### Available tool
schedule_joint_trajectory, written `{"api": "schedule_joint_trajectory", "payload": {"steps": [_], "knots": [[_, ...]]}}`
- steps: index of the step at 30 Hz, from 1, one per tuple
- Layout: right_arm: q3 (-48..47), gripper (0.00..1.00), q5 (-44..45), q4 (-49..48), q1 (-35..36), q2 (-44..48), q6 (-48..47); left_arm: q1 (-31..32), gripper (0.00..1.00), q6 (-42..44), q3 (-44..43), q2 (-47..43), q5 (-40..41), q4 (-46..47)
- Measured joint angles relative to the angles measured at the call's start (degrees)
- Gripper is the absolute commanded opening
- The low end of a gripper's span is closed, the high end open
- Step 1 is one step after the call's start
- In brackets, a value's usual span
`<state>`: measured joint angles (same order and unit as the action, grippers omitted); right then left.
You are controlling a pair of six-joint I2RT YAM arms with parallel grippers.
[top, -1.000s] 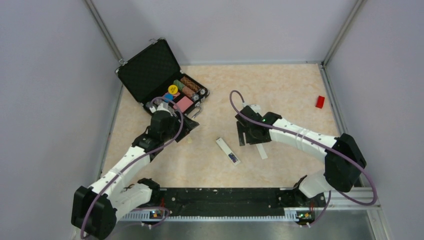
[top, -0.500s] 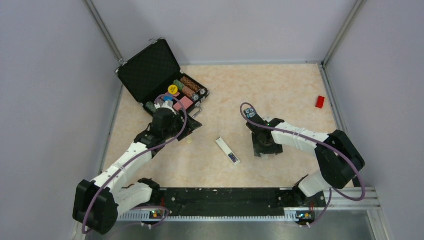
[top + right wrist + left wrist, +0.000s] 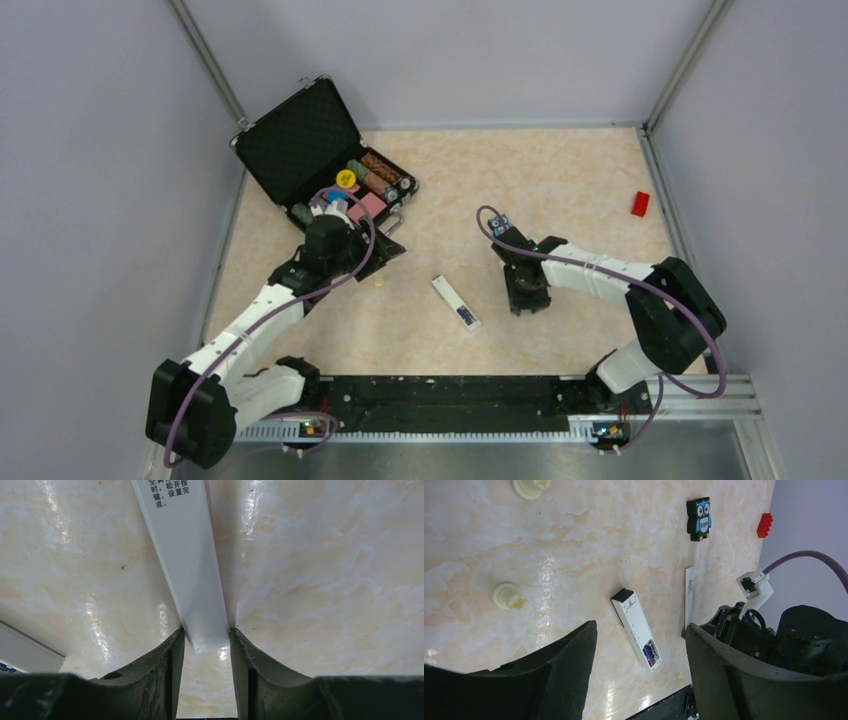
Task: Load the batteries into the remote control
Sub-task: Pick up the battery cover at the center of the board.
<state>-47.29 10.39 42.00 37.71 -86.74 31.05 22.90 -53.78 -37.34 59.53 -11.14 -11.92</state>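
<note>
The white remote control lies flat mid-table, its dark open end toward the near edge. In the left wrist view the remote control shows purplish batteries seated in that open end. My right gripper is down on the table to the remote's right. In its wrist view it is shut on the near end of a thin white cover strip with printed text. The strip lies beside the remote. My left gripper is open and empty, raised near the case; its wrist view looks down on the remote.
An open black case with several small items stands at the back left. A blue-and-black owl gadget lies behind the right gripper, a red block at the far right. Two cream bits lie left of the remote.
My right gripper has moved toward the near edge, off the owl gadget, and come down over the white cover strip, hiding it from above. My left arm shifted slightly.
</note>
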Motion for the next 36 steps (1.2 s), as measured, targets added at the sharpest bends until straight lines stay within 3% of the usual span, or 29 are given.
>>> {"api": "schedule_joint_trajectory", "payload": {"steps": [9, 24, 36], "knots": [[0.04, 0.56, -0.96, -0.02, -0.02, 0.22, 0.09, 0.0, 0.69, 0.13, -0.35, 1.53, -1.99, 0.42], [2.03, 0.3, -3.45, -2.16, -0.13, 1.62, 0.57, 0.0, 0.69, 0.13, -0.39, 2.73, -4.98, 2.71], [3.76, 0.26, -4.17, -3.96, -0.13, 4.11, 0.79, 2.56, 0.69, 0.22, -3.26, 11.69, -10.36, 8.61]]}}
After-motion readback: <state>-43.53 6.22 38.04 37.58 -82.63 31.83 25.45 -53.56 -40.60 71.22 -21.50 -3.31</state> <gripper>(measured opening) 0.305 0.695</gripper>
